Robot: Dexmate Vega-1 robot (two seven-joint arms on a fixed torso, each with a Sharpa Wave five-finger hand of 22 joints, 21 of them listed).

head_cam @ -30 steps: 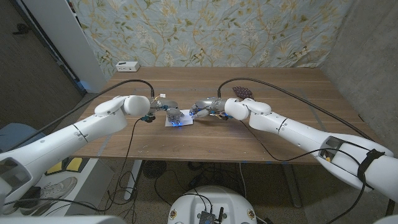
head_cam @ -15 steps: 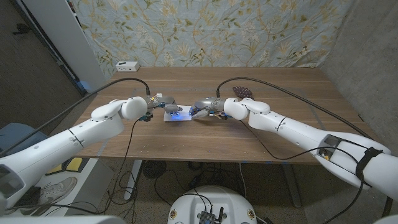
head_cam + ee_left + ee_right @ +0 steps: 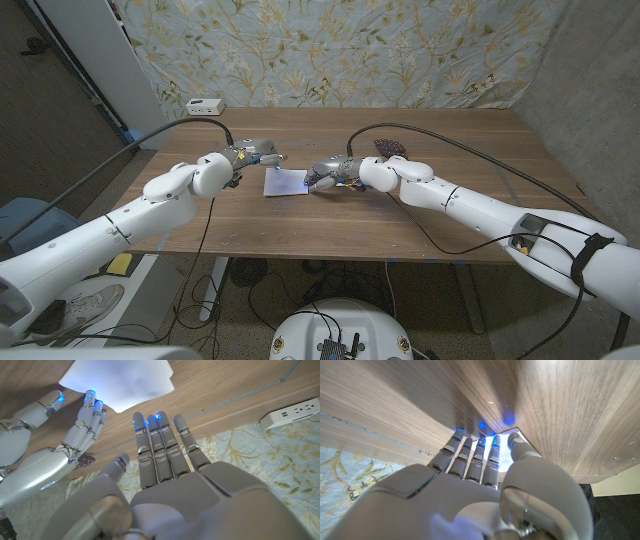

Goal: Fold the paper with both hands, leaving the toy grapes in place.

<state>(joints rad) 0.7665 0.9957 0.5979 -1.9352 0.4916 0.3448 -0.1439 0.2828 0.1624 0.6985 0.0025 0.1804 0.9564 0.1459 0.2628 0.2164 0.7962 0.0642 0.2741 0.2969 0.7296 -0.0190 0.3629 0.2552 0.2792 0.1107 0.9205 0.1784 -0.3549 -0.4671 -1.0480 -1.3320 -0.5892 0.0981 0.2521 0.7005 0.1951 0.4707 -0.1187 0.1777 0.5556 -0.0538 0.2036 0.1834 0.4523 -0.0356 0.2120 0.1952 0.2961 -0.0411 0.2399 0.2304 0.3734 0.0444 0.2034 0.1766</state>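
Observation:
A small white folded paper lies on the wooden table, also seen in the left wrist view as the paper. My left hand hovers left of it and a little farther back, fingers straight and together, holding nothing; the left hand is clear of the sheet. My right hand reaches in from the right, its extended fingertips at the paper's right edge. The dark purple toy grapes sit behind my right forearm, apart from the paper, and show as the grapes.
A white power strip lies at the table's far left corner, also seen as the strip. Black cables run over the table by both arms. A floral cloth hangs behind the far edge.
My left hand has lifted off the paper and drawn back to the left and away from it, uncovering the sheet. The right hand has stayed at the paper's right edge.

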